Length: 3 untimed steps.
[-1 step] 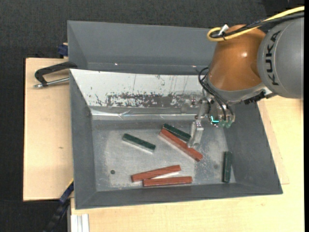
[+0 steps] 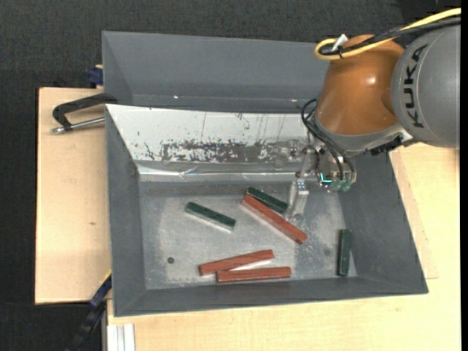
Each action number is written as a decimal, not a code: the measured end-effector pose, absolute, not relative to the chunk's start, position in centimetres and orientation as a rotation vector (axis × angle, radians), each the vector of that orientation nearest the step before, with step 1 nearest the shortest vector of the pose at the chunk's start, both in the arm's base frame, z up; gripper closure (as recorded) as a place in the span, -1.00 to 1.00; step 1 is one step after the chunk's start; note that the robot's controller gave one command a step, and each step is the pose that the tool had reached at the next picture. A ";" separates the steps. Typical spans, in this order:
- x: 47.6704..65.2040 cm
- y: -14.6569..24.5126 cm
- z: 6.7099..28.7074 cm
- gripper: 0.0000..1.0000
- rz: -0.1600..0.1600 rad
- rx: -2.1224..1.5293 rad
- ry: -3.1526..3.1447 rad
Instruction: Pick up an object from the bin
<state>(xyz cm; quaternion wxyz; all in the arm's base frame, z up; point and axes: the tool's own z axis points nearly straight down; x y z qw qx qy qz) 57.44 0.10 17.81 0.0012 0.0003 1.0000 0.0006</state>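
Hanging low over the right middle of the grey bin (image 2: 124, 218), my fingers (image 2: 298, 212) pointed down at a long red bar (image 2: 272, 218) that lay slantwise on the floor, its higher end towards the back and its lower end towards the front right. My tips stood over the right part of that bar, close upon it, though I could not tell whether they touched it, nor whether they stood open or closed; nothing showed between them. Just behind the red bar's upper end lay a short dark green bar (image 2: 267, 198), touching it or nearly so. Further left, well apart, another dark green bar (image 2: 210, 216) lay alone on the floor. Towards the front wall two more red bars lay side by side, the upper red bar (image 2: 236, 262) tilted a little and the lower red bar (image 2: 254, 273) nearly level, the two touching along part of their length. To my right a third dark green bar (image 2: 343, 252) lay pointing front to back near the right wall. Above me sat my orange cover (image 2: 358, 86), with yellow cable (image 2: 395, 31) running over its top.
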 end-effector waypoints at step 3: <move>55.4 0.4 7.1 1.00 0.002 0.297 3.126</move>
